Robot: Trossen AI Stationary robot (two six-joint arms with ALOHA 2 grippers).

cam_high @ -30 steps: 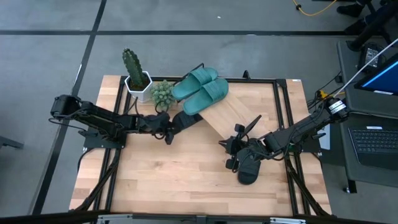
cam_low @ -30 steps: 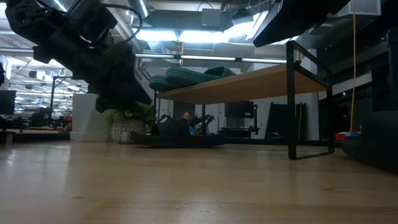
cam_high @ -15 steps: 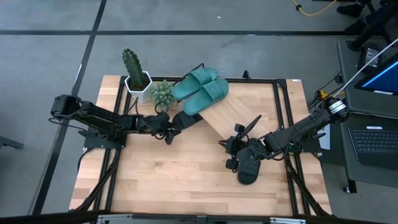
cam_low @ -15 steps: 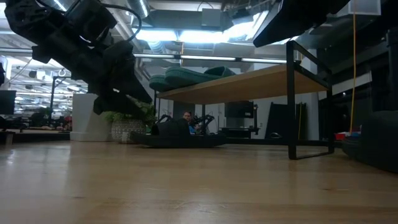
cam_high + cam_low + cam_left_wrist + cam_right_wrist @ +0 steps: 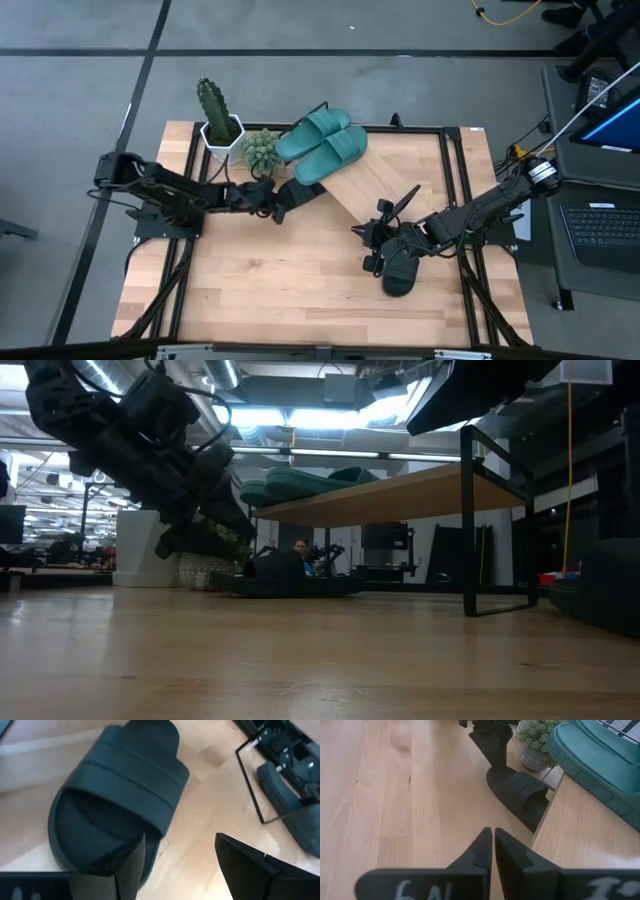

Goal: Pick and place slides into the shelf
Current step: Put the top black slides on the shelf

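Two teal slides (image 5: 325, 145) lie side by side on the far left end of the slanted shelf (image 5: 378, 185). One black slide (image 5: 300, 190) lies sole down on the table, one end at the shelf's edge. My left gripper (image 5: 277, 205) is open at its other end; in the left wrist view the slide (image 5: 115, 800) lies mostly to one side of the gap (image 5: 180, 865). My right gripper (image 5: 372, 238) is shut and empty (image 5: 493, 845). The second black slide (image 5: 400, 272) lies on the table under the right arm. My left gripper has one finger (image 5: 127, 865) at the rim of the black slide's near end (image 5: 100, 855). The finger itself hides that spot, so I cannot tell whether it touches. The slide lies flat on the table.
A cactus in a white pot (image 5: 215, 112) and a small green plant (image 5: 260, 148) stand at the far left, close behind my left gripper. The shelf's black frame legs (image 5: 468, 520) stand on the table. Bare tabletop (image 5: 290, 290) lies along the near edge.
My left gripper has gone a little toward the table's right edge, closer to the black slide, and has sunk slightly. The slides and my right arm have kept still.
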